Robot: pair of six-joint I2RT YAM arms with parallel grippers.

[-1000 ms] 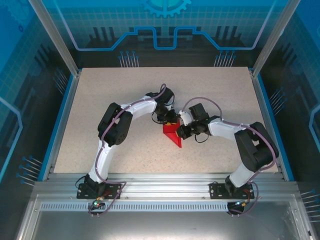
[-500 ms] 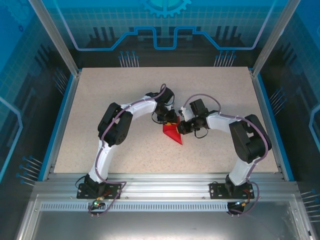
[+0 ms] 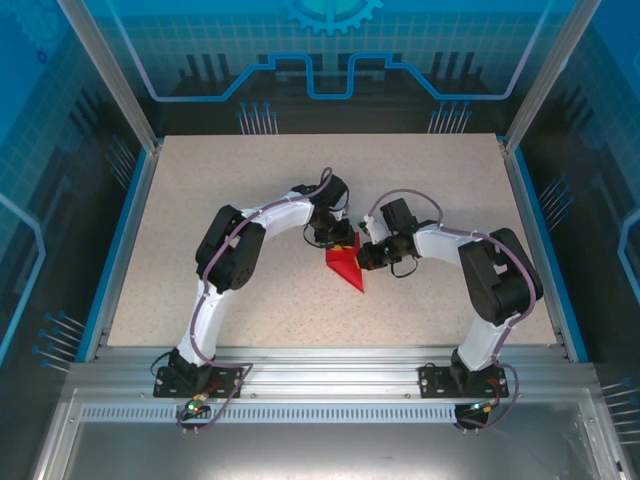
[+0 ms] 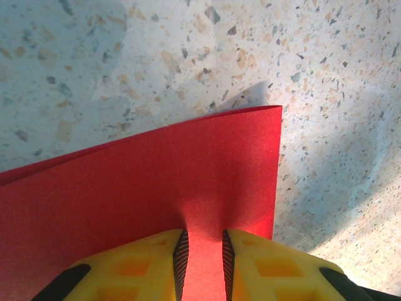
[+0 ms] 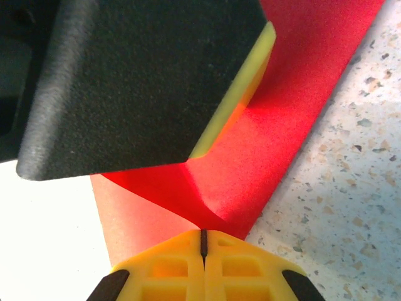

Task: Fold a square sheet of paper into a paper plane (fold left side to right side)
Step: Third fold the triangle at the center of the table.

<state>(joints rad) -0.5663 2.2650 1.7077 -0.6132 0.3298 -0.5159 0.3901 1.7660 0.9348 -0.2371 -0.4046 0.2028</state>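
The square sheet of paper (image 3: 347, 270) is a bright red creased triangle at mid-table, its point toward the near right. My left gripper (image 3: 338, 240) stands on its far edge. In the left wrist view the yellow fingers (image 4: 144, 269) rest on the red sheet (image 4: 156, 175) with a narrow gap between them, open. My right gripper (image 3: 362, 258) is at the sheet's right side. In the right wrist view its jaws (image 5: 202, 233) are shut, and a raised flap of the paper (image 5: 294, 106) runs into their seam. The left gripper's black finger (image 5: 144, 81) looms just above that flap.
The speckled beige table (image 3: 200, 200) has blue rails along its left and right sides. An aluminium frame (image 3: 320, 365) runs along the near edge, where both arm bases are bolted. Free tabletop lies all around the paper.
My right gripper has moved slightly toward the far side and its elbow has swung inward. The paper's near point has drawn up a little. The left arm has stayed put.
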